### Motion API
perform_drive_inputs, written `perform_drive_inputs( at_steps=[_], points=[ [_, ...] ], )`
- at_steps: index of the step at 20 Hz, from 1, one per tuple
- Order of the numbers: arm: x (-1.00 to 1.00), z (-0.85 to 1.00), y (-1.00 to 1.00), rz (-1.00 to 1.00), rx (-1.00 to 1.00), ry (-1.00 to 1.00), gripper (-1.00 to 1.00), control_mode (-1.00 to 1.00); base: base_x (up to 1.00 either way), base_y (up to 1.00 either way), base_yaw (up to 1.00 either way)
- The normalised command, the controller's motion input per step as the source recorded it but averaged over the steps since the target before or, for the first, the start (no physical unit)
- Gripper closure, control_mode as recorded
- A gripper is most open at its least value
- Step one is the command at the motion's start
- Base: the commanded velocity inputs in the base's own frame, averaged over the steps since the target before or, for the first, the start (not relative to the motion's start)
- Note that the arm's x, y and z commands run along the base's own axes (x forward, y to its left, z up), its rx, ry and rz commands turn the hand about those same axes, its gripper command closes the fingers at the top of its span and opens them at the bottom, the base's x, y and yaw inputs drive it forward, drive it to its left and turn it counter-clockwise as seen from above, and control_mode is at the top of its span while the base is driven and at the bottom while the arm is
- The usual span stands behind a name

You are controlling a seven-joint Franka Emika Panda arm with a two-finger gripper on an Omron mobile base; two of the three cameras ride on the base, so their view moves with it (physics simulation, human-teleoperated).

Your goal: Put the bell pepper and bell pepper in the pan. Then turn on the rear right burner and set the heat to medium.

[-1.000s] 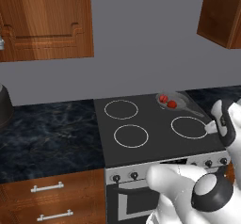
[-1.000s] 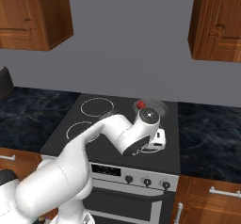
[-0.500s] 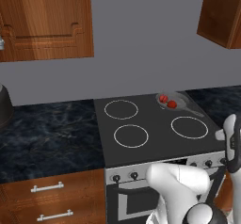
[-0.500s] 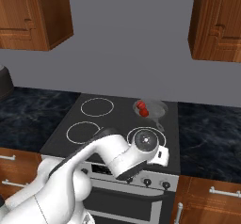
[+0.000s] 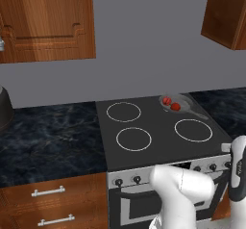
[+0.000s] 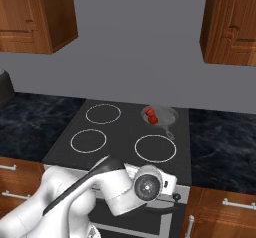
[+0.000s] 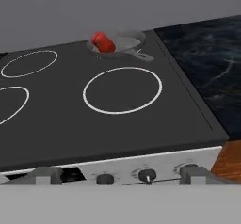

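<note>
Two-finger gripper hangs low at stove front, fingers spread wide apart w/ nothing between, facing row of small dark round knobs; beyond lies flat black glass cooktop w/ thin white burner rings. At rear right sits small shallow grey-silver frying pan, both glossy red bell peppers inside.

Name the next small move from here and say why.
Probably ease the open tool forward onto a stove knob: both bell peppers already sit in the pan on the rear right burner, and the hand faces the knob row.
</note>
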Motion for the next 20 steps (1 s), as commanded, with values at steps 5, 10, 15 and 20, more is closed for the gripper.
perform_drive_inputs(
  at_steps=[5, 10, 15, 20],
  points=[
    [-0.15, -0.36, 0.0, 0.0, 0.0, -0.34, -1.0, -1.0, 0.0, 0.0, 0.0],
    [-0.4, -0.06, 0.06, 0.0, 0.0, -0.33, -1.0, -1.0, 0.0, 0.0, 0.0],
    [-0.46, 0.0, 0.09, 0.0, 0.0, -0.24, -1.0, -1.0, 0.0, 0.0, 0.0],
    [-0.41, -0.08, 0.12, 0.0, 0.0, -0.09, -1.0, -1.0, 0.0, 0.0, 0.0]
  ],
)
